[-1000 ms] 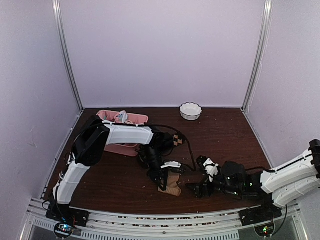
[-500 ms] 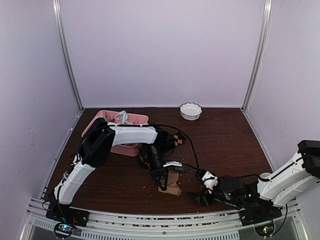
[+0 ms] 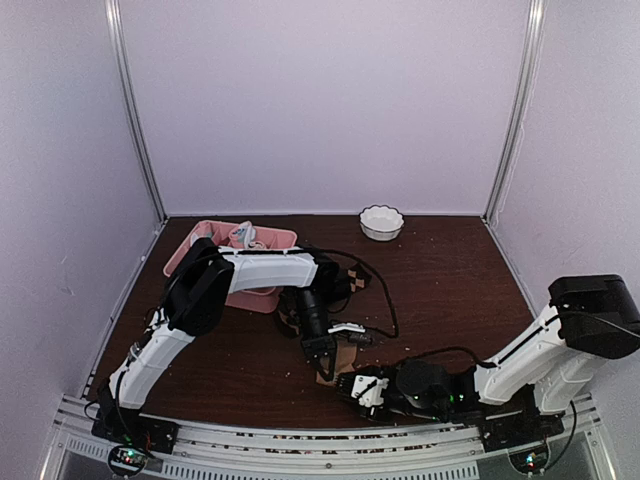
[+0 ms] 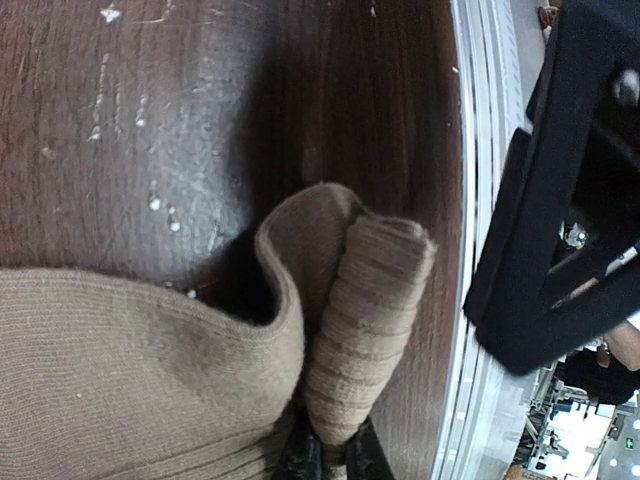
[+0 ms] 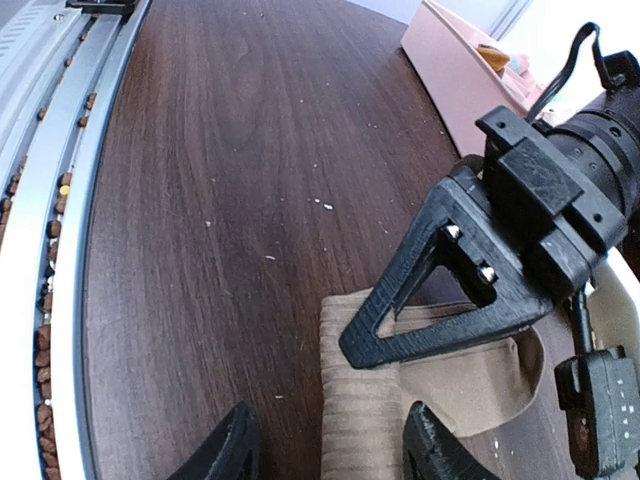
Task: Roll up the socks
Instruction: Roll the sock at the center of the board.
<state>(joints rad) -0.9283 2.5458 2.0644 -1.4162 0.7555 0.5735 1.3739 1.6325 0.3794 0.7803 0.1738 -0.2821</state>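
Right wrist view: your right gripper [image 5: 330,455] has swung in and now straddles the ribbed cuff of the tan sock [image 5: 360,400], jaws narrowing but not yet gripping. Your left gripper [image 4: 328,452] stays clenched on that sock, which lies in front of the pink tray [image 3: 280,236]. Rolling looks ready to start.

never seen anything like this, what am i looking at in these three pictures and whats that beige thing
Two robot arms are bolted to a brown table. The wide picture looks down from above; the two close-ups come from cameras on each arm's wrist. On the table sit a pink tray, a white bowl and a tan sock. The left pincer is shut on the sock's folded end. The right pincer is open, one finger on each side of the sock, not gripping it.
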